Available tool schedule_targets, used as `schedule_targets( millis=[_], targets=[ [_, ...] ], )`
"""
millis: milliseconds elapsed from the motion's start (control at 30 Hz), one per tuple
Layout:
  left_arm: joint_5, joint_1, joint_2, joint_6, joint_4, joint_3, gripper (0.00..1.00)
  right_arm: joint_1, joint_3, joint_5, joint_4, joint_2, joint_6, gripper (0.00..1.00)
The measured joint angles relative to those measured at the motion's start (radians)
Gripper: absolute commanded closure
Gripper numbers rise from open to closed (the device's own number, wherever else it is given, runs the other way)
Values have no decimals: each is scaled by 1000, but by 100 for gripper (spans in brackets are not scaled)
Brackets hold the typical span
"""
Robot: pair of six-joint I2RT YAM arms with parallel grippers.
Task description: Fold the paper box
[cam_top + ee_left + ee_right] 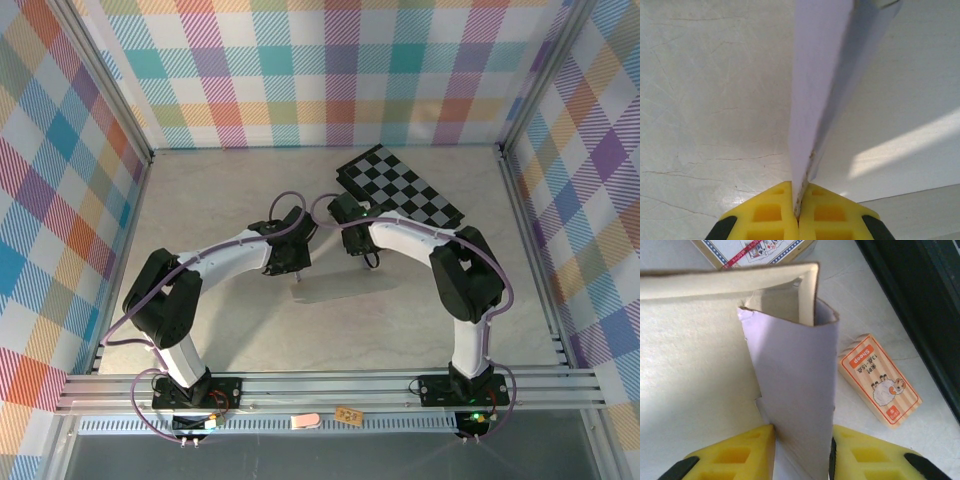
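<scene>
Pale table (200, 210); checkerboard (400, 185) far right, paper box (350, 288) centre, orange card pack (880, 380) beside it.

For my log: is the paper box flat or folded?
Partly folded: the paper box has lavender panels standing up at both ends; its main sheet lies flat.

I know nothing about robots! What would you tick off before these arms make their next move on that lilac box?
1. Left gripper clamped on the paper box edge: ok.
2. Right gripper actually pressing the upright flap between its fingers: cannot tell.
3. Sheep card pack apart from that flap: ok.
4. Checkerboard apart from the box: ok.
5. Box folded shut: not ok, its off-white inside lies open.
</scene>
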Motion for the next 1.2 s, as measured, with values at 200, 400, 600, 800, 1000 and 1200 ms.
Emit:
schedule_targets(
  millis=[200, 400, 600, 800, 1000, 1200],
  targets=[
    [-8, -9, 0, 0, 11, 0, 100, -16, 19, -19, -6, 24, 0, 69],
    [-6, -10, 0, 0, 7, 0, 100, -23, 16, -48, 10, 32, -2, 62],
    [-5, -10, 0, -1, 3, 0, 100, -55, 5, -121, 29, 26, -5, 59],
    [-5, -10, 0, -3, 1, 0, 100, -72, 3, -188, 38, 26, -9, 59],
    [-6, -10, 0, -3, -13, 0, 100, -76, 2, -218, 48, 26, -9, 60],
    [-8, -11, 0, -3, -12, 0, 100, -75, 4, -206, 49, 29, -27, 81]
  ],
)
